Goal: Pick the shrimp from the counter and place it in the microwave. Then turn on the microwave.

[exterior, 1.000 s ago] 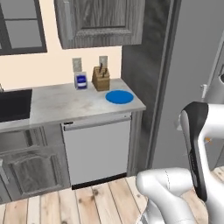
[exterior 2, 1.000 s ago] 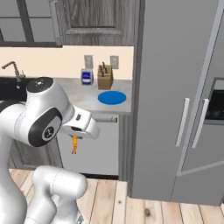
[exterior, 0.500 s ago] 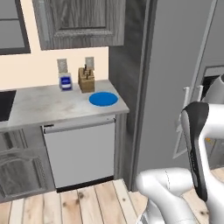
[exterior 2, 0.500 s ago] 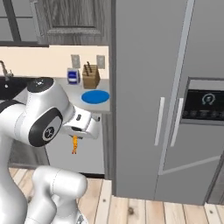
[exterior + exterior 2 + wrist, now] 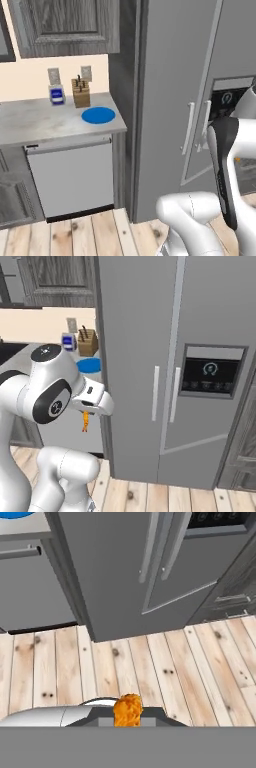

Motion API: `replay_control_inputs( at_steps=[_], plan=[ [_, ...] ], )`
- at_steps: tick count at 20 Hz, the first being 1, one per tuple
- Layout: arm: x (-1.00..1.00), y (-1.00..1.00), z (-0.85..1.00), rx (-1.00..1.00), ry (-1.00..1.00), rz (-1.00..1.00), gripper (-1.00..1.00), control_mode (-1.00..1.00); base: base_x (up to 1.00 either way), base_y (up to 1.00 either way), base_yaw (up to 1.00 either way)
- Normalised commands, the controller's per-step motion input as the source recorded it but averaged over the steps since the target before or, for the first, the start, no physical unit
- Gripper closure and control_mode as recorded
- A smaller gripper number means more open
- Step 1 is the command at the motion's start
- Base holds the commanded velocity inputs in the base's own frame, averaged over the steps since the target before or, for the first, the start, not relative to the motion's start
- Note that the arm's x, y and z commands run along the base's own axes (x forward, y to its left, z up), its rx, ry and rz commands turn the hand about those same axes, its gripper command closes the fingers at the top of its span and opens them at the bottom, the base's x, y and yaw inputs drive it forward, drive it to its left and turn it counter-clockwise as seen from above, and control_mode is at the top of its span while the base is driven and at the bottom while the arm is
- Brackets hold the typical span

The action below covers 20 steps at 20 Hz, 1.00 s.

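Sliding left across both base views, the grey counter [image 5: 45,122] shows the base driving, so keep the gripper [image 5: 86,417] clamped on the tiny orange-pink shrimp [image 5: 85,421], left of centre, until the microwave appears.

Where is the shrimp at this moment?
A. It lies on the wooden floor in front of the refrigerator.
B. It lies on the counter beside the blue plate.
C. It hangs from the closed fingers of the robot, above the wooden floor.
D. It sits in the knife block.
C: the orange shrimp hangs below the gripper, whose fingers are closed on it, with the wooden floor beneath it in the hand view.
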Motion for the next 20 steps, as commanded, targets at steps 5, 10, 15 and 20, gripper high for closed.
replay_control_inputs(
  at_steps=[5, 10, 15, 20],
  plan=[
    [0.00, 0.00, 0.00, 0.00, 0.00, 0.00, 1.00, 1.00, -0.22, -0.55, 0.04],
    [0.00, 0.00, 0.00, 0.00, 0.00, 0.00, 1.00, 1.00, -0.39, -0.46, 0.06],
    [0.00, 0.00, 0.00, 0.00, 0.00, 0.00, 1.00, 1.00, -0.50, -0.40, 0.11],
    [0.00, 0.00, 0.00, 0.00, 0.00, 0.00, 1.00, 1.00, -0.60, -0.21, 0.08]
  ],
)
